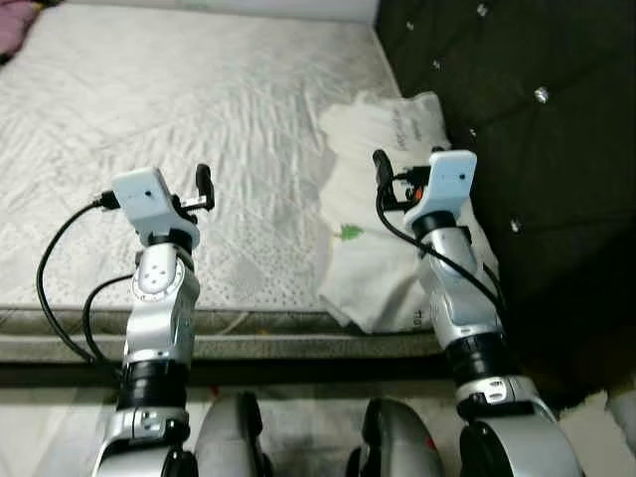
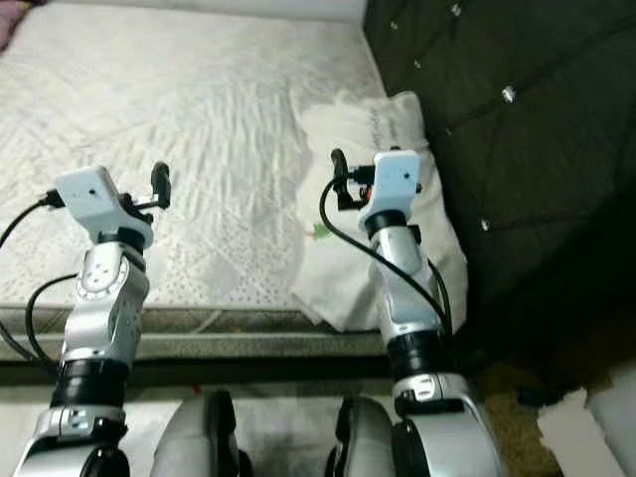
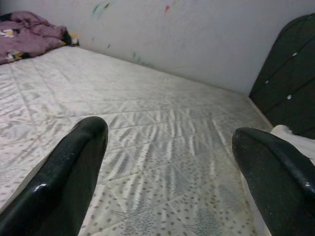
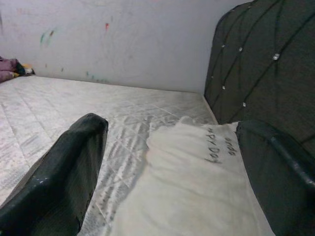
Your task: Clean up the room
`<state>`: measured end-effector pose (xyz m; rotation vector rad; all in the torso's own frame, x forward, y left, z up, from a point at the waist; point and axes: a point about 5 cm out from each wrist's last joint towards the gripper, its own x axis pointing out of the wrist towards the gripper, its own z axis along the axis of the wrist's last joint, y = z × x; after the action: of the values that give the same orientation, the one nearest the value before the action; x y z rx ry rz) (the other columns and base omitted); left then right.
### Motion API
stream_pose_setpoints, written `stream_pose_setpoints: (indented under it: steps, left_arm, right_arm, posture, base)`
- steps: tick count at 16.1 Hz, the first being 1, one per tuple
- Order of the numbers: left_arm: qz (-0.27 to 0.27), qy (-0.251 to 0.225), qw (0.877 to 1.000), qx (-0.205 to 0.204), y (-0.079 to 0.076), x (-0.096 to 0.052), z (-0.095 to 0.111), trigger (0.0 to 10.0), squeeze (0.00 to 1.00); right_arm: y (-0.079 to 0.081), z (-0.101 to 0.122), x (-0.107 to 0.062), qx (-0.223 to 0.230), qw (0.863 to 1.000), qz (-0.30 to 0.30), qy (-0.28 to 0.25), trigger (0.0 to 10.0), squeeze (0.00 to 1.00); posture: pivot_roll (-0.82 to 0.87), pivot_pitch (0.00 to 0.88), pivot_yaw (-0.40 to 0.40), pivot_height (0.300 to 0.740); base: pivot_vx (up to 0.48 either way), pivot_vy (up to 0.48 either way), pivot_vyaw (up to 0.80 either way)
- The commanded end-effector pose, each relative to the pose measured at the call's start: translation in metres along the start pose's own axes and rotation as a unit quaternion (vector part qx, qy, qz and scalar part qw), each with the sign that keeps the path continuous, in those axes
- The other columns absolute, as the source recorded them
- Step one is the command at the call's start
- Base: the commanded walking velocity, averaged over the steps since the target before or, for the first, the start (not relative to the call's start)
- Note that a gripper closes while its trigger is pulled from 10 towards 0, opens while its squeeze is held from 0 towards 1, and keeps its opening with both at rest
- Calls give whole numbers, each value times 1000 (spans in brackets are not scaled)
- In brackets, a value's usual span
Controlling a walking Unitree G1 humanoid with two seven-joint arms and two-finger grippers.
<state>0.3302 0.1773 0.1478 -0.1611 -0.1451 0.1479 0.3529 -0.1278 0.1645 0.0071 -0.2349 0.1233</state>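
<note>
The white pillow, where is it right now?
The white pillow lies on the mattress at the robot's right, against the dark headboard. The right pincer hangs open just above it.

Dim, soft focus, grainy, dark right side

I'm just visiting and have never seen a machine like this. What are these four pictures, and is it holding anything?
It is a walking humanoid robot facing a bed. The two upper pictures come from its head camera, looking down at its silver arms. The two lower ones come from cameras on its wrists, looking out between two black fingers. The left end effector hangs over the bare mattress; the right end effector hangs over a white pillow beside the dark headboard. Both are open and hold nothing. A purple blanket lies at the far corner.
</note>
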Motion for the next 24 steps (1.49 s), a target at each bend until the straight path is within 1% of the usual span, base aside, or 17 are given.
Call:
stream_pose_setpoints:
  steps: [1, 2, 3, 5, 9, 10, 11, 12, 13, 15, 16, 18, 20, 22, 24]
  left_arm:
    - [-5, 0, 1000, 3, -2, -1, -3, 10000, 0]
    - [2, 0, 1000, 10, 1, -1, -4, 10000, 0]
    - [2, 8, 1000, 12, 2, -1, -5, 10000, 0]
    - [-7, 1, 1000, 17, 1, -2, -4, 10000, 0]
    - [-17, -4, 999, 33, 2, -6, -5, 10000, 0]
    - [-12, -6, 999, 40, 2, -7, -4, 10000, 0]
    - [-14, -1, 998, 57, 1, -8, -6, 10000, 0]
    - [-15, 3, 998, 58, 2, -9, -8, 10000, 0]
    - [-16, 17, 999, 48, 5, -12, -13, 10000, 0]
    - [-27, 30, 998, 39, 5, -13, -17, 10000, 0]
    - [-34, 32, 998, 46, 4, -14, -18, 10000, 0]
    - [-36, 33, 998, 48, 3, -15, -21, 10000, 0]
    - [-46, 38, 998, 38, -2, -17, -25, 10000, 0]
    - [-53, 41, 997, 29, -5, -17, -25, 10000, 0]
    - [-52, 41, 998, 24, -6, -17, -25, 10000, 0]
  right_arm:
    - [-6, -1, -3, -2, 1000, -10, -3, 10000, 0]
    - [-5, -4, -7, 0, 1000, -12, 2, 10000, 0]
    - [-4, -9, -12, 5, 1000, -16, 11, 10000, 0]
    - [-2, -13, -14, 7, 1000, -12, 20, 10000, 0]
    - [-2, -16, -11, 6, 999, -14, 32, 10000, 0]
    - [-2, -18, -11, 7, 999, -14, 39, 10000, 0]
    - [0, -20, -13, 6, 999, -12, 43, 10000, 0]
    - [1, -21, -14, 7, 999, -13, 45, 10000, 0]
    - [1, -25, -17, 12, 998, -20, 55, 10000, 0]
    - [-2, -29, -20, 14, 997, -33, 65, 10000, 0]
    - [-5, -31, -21, 16, 996, -42, 71, 10000, 0]
    - [-5, -32, -21, 13, 996, -40, 73, 10000, 0]
    - [-3, -30, -21, 10, 997, -33, 68, 10000, 0]
    - [-4, -32, -20, 6, 996, -35, 79, 10000, 0]
    - [-5, -33, -20, 11, 996, -36, 83, 10000, 0]
  posture:
    - [35, 0, -9, 694]
    - [32, 0, -8, 704]
    - [42, 0, -18, 722]
    - [52, 0, -25, 737]
    - [79, 0, -59, 740]
    - [79, 0, -60, 740]
    - [77, 0, -60, 740]
    - [75, 0, -58, 740]
    - [66, 0, -48, 740]
    - [60, 0, -44, 740]
    - [59, 0, -44, 740]
    - [57, 0, -50, 740]
    - [52, 0, -54, 740]
    - [51, 0, -60, 740]
    - [50, 0, -64, 740]
  base:
    - [0, 0, 0]
    - [0, 0, 0]
    - [0, 0, 0]
    - [0, 0, 0]
    - [0, 0, 0]
    - [0, 0, 0]
    - [0, 0, -413]
    - [0, 0, -419]
    - [0, 0, -450]
    - [0, 0, -509]
    - [0, 0, -538]
    - [0, 0, -562]
    - [0, 0, 0]
    - [0, 0, 0]
    - [0, 0, -800]
